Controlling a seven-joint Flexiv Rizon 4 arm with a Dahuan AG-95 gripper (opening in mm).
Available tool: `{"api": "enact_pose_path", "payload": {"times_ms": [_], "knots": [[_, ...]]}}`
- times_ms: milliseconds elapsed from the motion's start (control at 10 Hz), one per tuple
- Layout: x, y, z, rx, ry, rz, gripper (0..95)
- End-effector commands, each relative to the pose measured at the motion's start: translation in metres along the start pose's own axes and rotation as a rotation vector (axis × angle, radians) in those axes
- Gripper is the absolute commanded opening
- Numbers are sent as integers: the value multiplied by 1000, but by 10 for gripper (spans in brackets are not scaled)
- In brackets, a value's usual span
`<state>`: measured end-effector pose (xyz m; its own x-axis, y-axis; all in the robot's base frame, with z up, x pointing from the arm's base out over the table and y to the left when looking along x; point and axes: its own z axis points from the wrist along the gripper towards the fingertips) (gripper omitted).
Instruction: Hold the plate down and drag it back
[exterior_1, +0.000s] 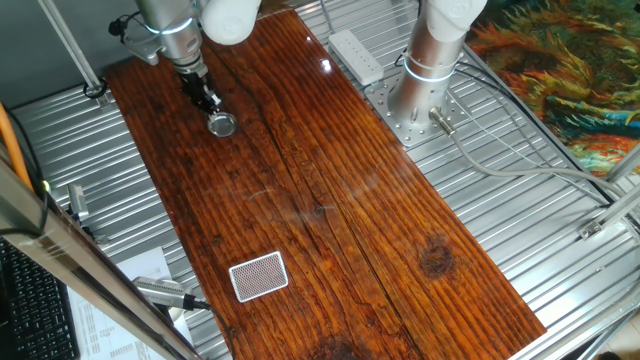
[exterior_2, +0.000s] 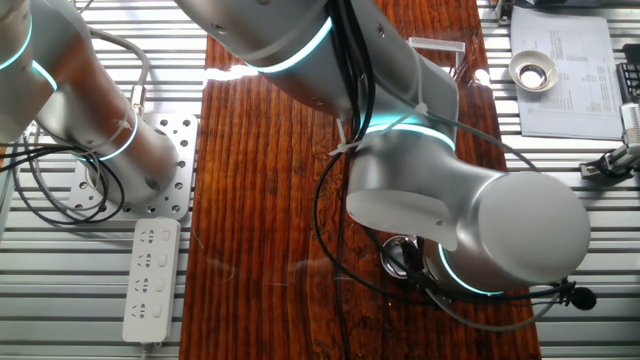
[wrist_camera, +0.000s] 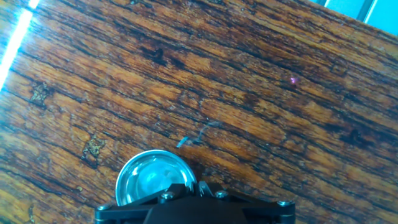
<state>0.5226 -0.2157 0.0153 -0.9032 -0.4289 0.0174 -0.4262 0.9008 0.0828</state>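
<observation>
On my screens the plate (exterior_1: 221, 124) sat on the wooden table (exterior_1: 330, 210) near its far end, directly under the gripper (exterior_1: 207, 101), whose tip touched its far rim; I could not tell how the jaws stood.

A long glossy dark-brown wooden table (exterior_1: 330, 200) carries a small round shiny silver metal plate (exterior_1: 221, 124) at its far left and a red-and-white latticed rounded-corner card (exterior_1: 259, 276) at its near left.
</observation>
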Motion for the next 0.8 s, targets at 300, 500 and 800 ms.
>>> {"api": "enact_pose_path", "payload": {"times_ms": [300,500,800], "knots": [[0,1,-1,1,3,-8,190],[0,1,-1,6,5,-16,190],[1,0,-2,2,3,-22,380]]}}
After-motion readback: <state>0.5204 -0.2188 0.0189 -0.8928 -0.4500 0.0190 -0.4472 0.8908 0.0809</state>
